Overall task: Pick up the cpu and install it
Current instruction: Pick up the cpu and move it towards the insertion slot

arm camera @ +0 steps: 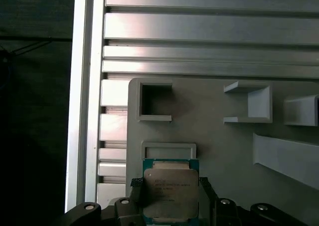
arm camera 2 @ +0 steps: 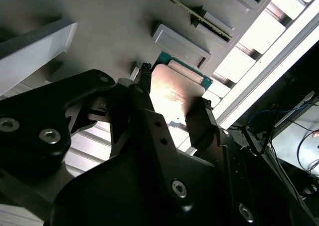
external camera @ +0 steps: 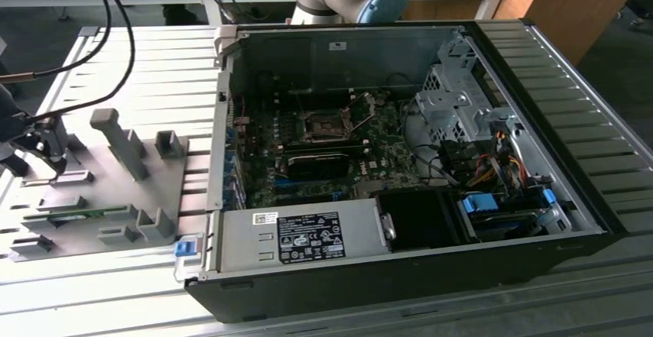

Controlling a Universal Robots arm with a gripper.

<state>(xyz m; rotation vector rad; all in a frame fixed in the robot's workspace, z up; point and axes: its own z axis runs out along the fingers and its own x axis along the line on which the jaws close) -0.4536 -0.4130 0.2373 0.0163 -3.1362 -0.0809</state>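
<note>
gripper (external camera: 46, 152) at the exterior view's left over grey fixture plate (external camera: 192, 188), jaws clamped on cpu (arm camera: 171, 191) edges in both wrist views, cpu metal side up beside rectangular frame (arm camera: 168, 151), open pc case (external camera: 408, 276), motherboard socket (external camera: 329, 127) well apart

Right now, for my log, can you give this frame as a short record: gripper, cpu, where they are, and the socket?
gripper: shut on the cpu, gripping two opposite edges, in both wrist views
cpu: metal top up, over the grey fixture plate
lifted or resting: cannot tell
location: the exterior view's left, outside the open computer case
socket: dark, metal-framed, on the motherboard inside the case; cpu not there
</note>
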